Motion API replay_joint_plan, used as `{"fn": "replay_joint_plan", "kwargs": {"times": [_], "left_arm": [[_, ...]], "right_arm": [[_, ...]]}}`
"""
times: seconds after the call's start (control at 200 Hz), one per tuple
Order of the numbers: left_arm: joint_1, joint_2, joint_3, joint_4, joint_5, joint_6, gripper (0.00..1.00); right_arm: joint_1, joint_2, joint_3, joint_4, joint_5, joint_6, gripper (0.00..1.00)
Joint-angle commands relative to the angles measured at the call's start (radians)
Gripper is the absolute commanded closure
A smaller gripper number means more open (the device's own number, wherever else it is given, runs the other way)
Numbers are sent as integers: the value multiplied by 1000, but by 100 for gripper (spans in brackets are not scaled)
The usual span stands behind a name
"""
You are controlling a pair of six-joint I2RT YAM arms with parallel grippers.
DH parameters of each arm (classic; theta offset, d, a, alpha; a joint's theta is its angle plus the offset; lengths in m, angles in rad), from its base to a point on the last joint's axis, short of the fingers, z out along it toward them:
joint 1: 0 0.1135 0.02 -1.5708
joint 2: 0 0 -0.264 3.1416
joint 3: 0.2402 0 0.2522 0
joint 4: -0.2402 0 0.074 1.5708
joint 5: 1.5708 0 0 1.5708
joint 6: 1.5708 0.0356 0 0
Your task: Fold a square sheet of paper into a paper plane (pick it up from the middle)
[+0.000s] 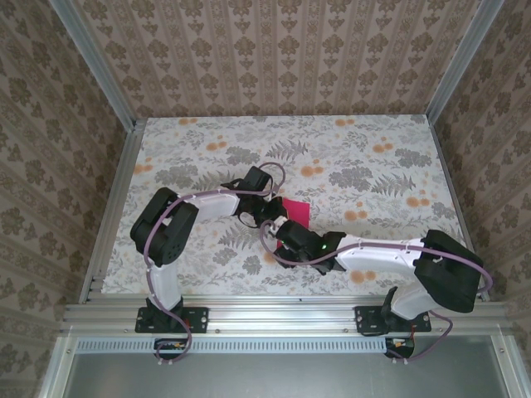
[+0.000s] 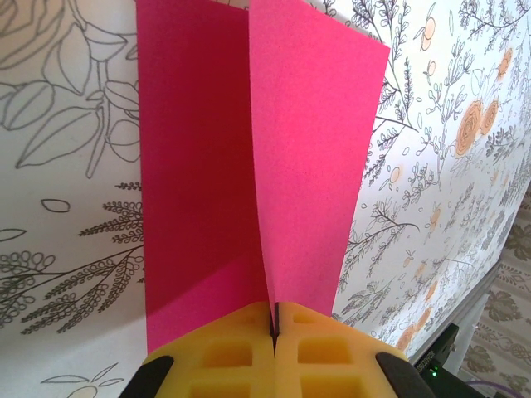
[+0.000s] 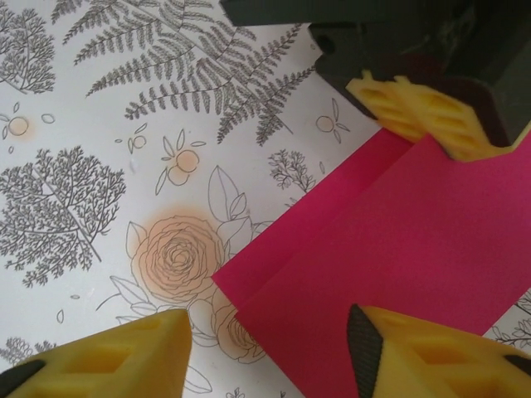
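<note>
Left end effector is clamping the paper at its crease — propping one flap up. Right end effector is hovering, jaws apart.

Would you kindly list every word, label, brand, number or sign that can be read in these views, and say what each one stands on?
No text can be read anywhere.
The square sheet of paper is plain magenta, with no print.
The tablecloth carries only flower and fern drawings.
The small red patches at the arm bases in the top view are too small to tell whether they hold any writing.
</note>
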Motion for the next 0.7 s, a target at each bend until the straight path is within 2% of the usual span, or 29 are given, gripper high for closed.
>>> {"fn": "replay_joint_plan", "kwargs": {"times": [0.0,0.32,0.485,0.55,0.695], "left_arm": [[0,-9,20,-30,6,16,100],[0,-15,20,-34,6,17,100],[1,-17,21,-36,8,19,100],[-1,-19,21,-36,8,18,100],[-1,-20,25,-39,9,17,100]], "right_arm": [[3,13,40,-41,59,7,51],[3,7,59,-88,63,31,77],[-15,-7,70,-105,27,67,81],[-30,-20,69,-100,-13,78,88],[-59,-28,72,-107,-79,97,86]]}}
